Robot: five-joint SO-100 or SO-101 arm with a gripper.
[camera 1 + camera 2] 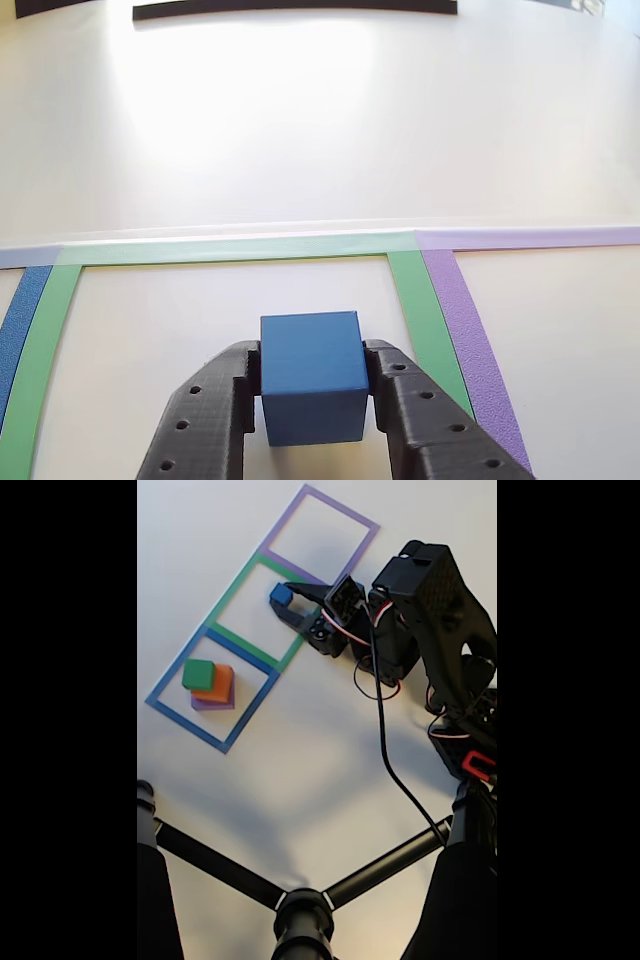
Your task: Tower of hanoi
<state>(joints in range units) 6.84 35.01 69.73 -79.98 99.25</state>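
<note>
So the gripper (312, 385) is clamping the blue cube (311, 377) over the green tape square (262, 611), while green block (198, 673), orange block (219, 685) and purple block (208, 704) are sitting stacked in the blue tape square (212, 688), meaning it's looking like barely the first move.

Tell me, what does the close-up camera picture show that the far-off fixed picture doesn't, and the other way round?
The close-up other view alone shows the black gripper pressed against both sides of the blue cube, with the green tape and purple tape seen low along the table.

The fixed view alone shows the stack of green block, orange block and purple block inside the blue tape square, plus the whole arm and a black tripod.

Both show the blue cube held over the green tape square.
</note>
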